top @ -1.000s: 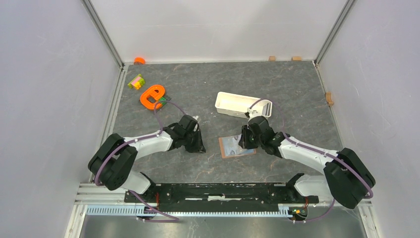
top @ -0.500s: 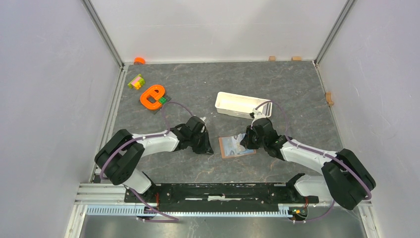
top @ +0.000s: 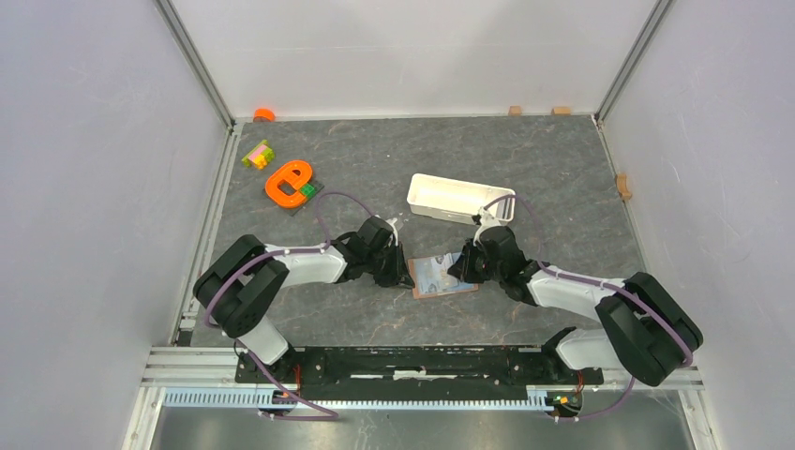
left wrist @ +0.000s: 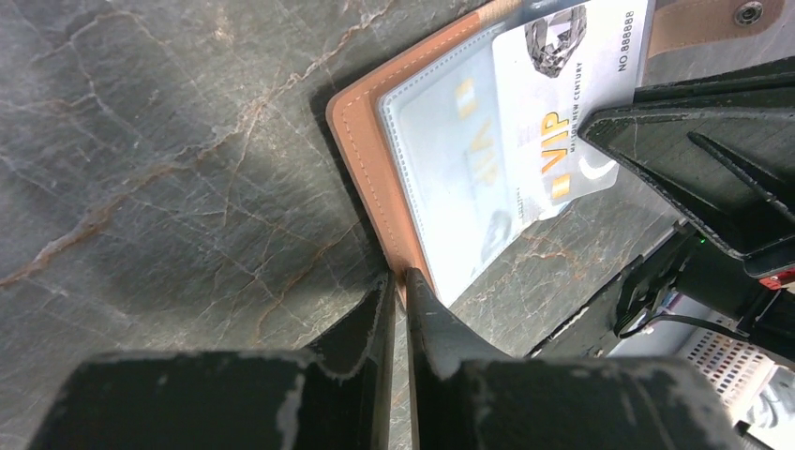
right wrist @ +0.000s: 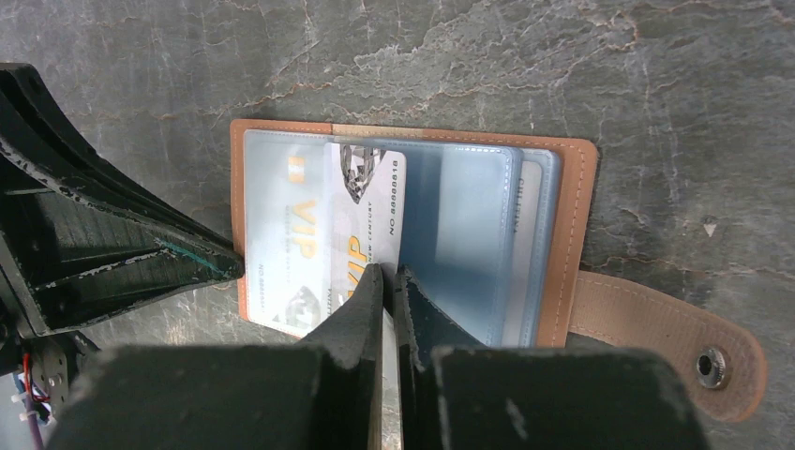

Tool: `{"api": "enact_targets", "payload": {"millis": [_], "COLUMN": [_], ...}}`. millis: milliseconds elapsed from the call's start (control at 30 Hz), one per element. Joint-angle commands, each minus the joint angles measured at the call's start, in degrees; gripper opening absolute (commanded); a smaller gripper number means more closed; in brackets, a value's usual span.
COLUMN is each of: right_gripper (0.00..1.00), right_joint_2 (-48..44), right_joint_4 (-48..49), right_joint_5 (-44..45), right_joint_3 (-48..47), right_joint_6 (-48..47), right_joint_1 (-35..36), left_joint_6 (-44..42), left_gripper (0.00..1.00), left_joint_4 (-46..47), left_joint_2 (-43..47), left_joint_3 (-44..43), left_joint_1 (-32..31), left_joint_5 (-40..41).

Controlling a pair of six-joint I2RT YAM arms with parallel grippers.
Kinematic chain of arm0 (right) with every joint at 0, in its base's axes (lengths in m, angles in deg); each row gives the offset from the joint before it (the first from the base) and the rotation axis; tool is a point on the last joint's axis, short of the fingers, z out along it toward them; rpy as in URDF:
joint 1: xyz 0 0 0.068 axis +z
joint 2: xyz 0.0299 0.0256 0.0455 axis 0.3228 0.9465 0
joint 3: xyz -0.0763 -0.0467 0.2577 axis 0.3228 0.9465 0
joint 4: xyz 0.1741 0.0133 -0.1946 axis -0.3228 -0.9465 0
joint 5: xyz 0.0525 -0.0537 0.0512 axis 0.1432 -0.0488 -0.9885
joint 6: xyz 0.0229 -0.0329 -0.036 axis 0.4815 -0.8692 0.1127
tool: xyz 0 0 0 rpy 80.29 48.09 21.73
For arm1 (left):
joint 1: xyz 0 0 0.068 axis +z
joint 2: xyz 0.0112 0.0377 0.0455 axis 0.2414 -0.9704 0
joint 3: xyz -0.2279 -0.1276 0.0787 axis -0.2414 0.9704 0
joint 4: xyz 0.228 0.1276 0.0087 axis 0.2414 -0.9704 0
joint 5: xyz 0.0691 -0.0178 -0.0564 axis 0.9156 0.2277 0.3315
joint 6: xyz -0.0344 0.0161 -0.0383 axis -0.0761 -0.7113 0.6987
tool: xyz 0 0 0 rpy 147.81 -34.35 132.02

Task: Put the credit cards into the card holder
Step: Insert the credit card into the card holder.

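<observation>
The brown leather folding card holder (top: 442, 277) lies open at centre frame on the grey marbled table (top: 544, 169). The right fingers (right wrist: 361, 314) are closed on a pale VIP credit card (right wrist: 367, 202) lying across the clear sleeves. Insertion looks under way. The left fingers (left wrist: 370, 314), almost closed, pin the holder's left-hand edge. Next, the card needs sliding squarely into a sleeve.

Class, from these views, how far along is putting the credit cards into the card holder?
Done: one card sits under a clear sleeve of the open card holder. In hand: the right gripper is shut on a second card lying across the sleeves, while the left gripper appears to pinch the holder's edge. Left: seat that card.
</observation>
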Motion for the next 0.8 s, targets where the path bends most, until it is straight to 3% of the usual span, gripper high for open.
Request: {"api": "enact_targets", "payload": {"millis": [0, 500, 767], "right_gripper": [0.00, 0.05, 0.20], "right_joint_2": [2.47, 4.12, 2.58], "right_joint_4": [-4.66, -2.84, -5.73], "right_joint_5": [-1.86, -3.20, -0.20], "right_joint_3": [3.32, 1.93, -1.42], "right_joint_6": [-1.09, 0.99, -0.06], "right_joint_1": [0.22, 4.26, 6.24], "left_joint_6": [2.23, 3.47, 3.61], "left_gripper": [0.15, 0.13, 0.13], "left_joint_4": [2.62, 5.99, 6.26], "left_joint_2": [-2.54, -2.53, -1.19], "left_joint_3": [-0.31, 1.58, 2.46], "left_joint_1": [-0.44, -0.61, -0.61], "left_joint_5": [-0.16, -0.68, 0.59]}}
